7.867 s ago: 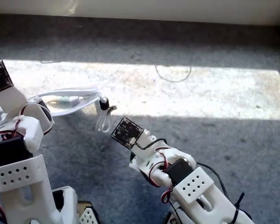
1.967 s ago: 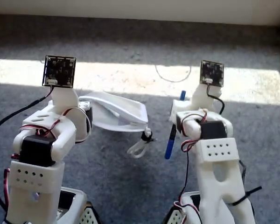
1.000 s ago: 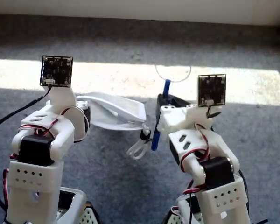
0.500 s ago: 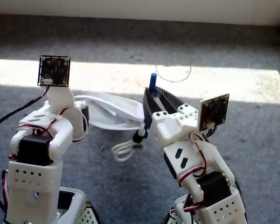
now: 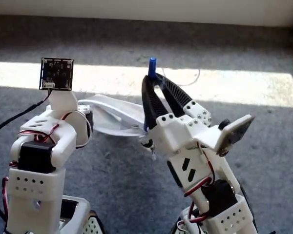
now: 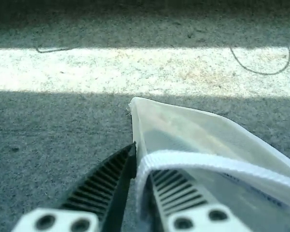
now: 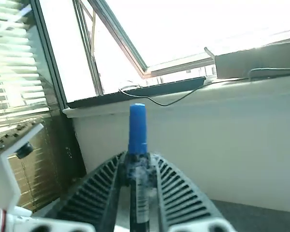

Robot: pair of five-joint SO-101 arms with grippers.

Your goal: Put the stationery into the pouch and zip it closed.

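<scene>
Right gripper (image 5: pixel 155 79) swung pen (image 5: pixel 152 63) upright — beside pouch (image 5: pixel 116 115).

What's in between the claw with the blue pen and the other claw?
The white pouch. In the high view it stretches from the left claw, pinching its edge, toward the right claw holding the pen.

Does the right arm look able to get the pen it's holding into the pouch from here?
Probably yes. The pouch sits beside the right arm, nothing between them, its edge held in the left jaws. The pen is raised in the right jaws, so it would need lowering first.
</scene>
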